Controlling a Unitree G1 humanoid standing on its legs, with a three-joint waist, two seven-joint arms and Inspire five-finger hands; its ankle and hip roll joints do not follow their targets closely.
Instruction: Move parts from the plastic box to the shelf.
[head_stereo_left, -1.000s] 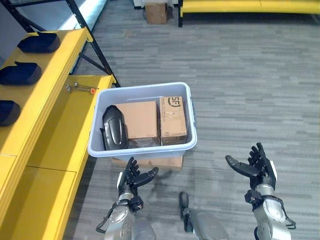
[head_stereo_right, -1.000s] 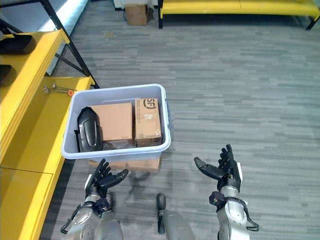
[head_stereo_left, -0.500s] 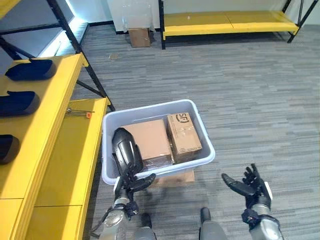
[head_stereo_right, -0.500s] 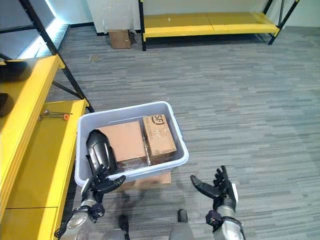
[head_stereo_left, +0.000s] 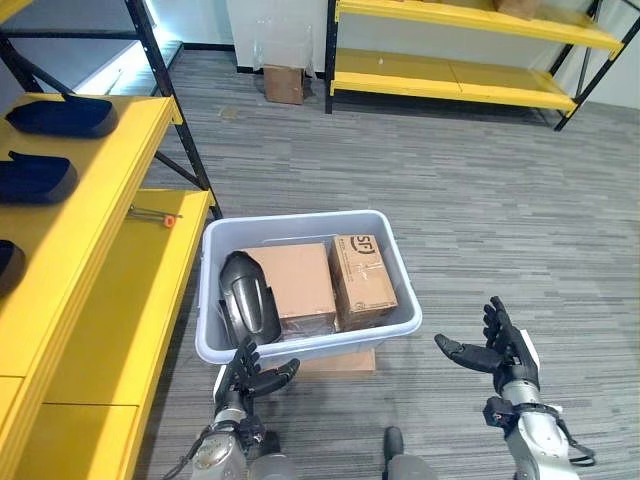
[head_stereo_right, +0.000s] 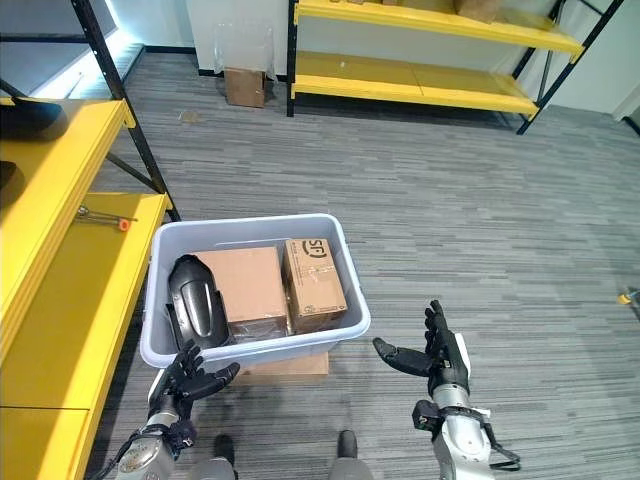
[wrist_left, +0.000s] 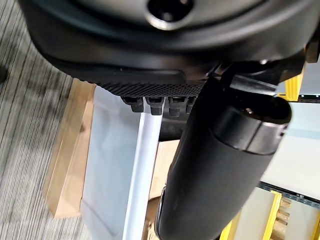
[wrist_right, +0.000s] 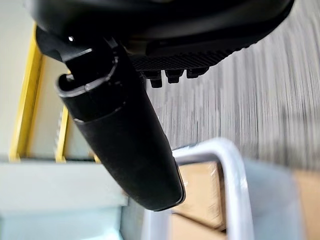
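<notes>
A pale grey plastic box (head_stereo_left: 222, 343) sits on the floor on a flat cardboard piece (head_stereo_left: 340, 362). Inside it a black curved part (head_stereo_left: 251, 311) leans at the left end, beside two cardboard boxes (head_stereo_left: 295, 285) (head_stereo_left: 362, 280). My left hand (head_stereo_left: 249, 374) is open, fingers spread, just in front of the box's near left wall, holding nothing. My right hand (head_stereo_left: 495, 350) is open with its palm turned inward, out to the right of the box and apart from it. The yellow shelf (head_stereo_left: 96, 200) on the left carries dark parts (head_stereo_left: 62, 116) (head_stereo_left: 36, 180).
A lower yellow shelf board (head_stereo_left: 130, 320) runs close along the box's left side, with a small red-tipped tool (head_stereo_left: 155, 214) on it. Black shelf posts (head_stereo_left: 180, 120) stand behind. More yellow racks (head_stereo_left: 450, 75) and a cardboard box (head_stereo_left: 285, 85) are far off across grey carpet.
The camera has tilted up, showing more of the far room. Both hands stay open at about the same places by the box; nothing was grasped.
</notes>
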